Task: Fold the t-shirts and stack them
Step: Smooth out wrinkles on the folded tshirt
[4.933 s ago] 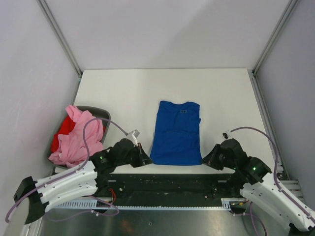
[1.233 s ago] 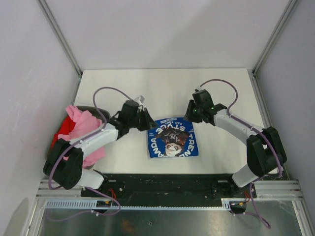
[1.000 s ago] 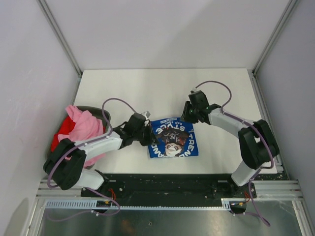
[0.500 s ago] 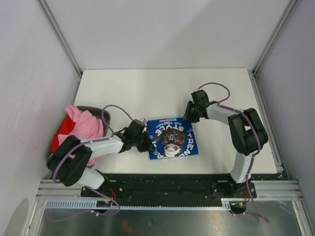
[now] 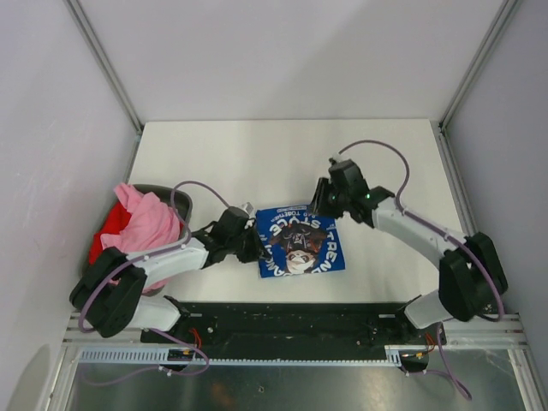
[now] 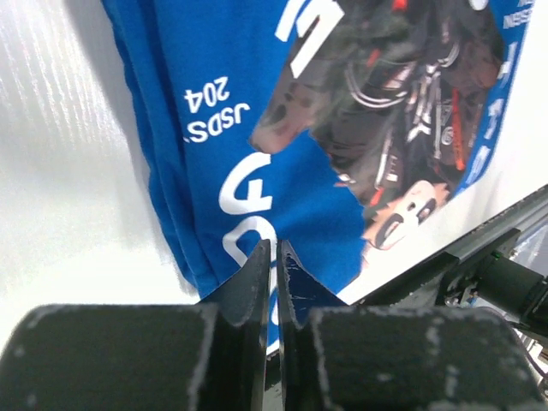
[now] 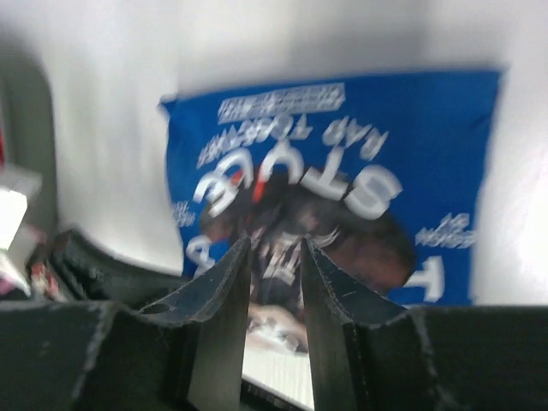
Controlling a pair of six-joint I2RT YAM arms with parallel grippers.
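The royal blue t-shirt (image 5: 301, 242) lies folded into a small rectangle near the table's front edge, its white lettering and round graphic facing up. My left gripper (image 5: 255, 247) sits at the shirt's left edge. In the left wrist view its jaws (image 6: 276, 248) are shut down to a hairline slit over the blue cloth (image 6: 214, 128), and no cloth shows between them. My right gripper (image 5: 318, 204) hovers at the shirt's far right corner, open and empty. In the right wrist view the print (image 7: 428, 128) shows through the gap between its fingertips (image 7: 274, 244). The pink t-shirt (image 5: 145, 227) and the red t-shirt (image 5: 101, 244) lie heaped at the left.
The pink and red shirts rest in a dark bin (image 5: 175, 195) at the table's left edge. White table (image 5: 257, 154) stretches behind the blue shirt. A black rail (image 5: 291, 312) runs along the near edge, and walls close in on three sides.
The blue shirt, earlier long and plain side up, now lies folded with its print up. Over the last second my left gripper slid slightly nearer along its left edge. My right arm's elbow swung outward.
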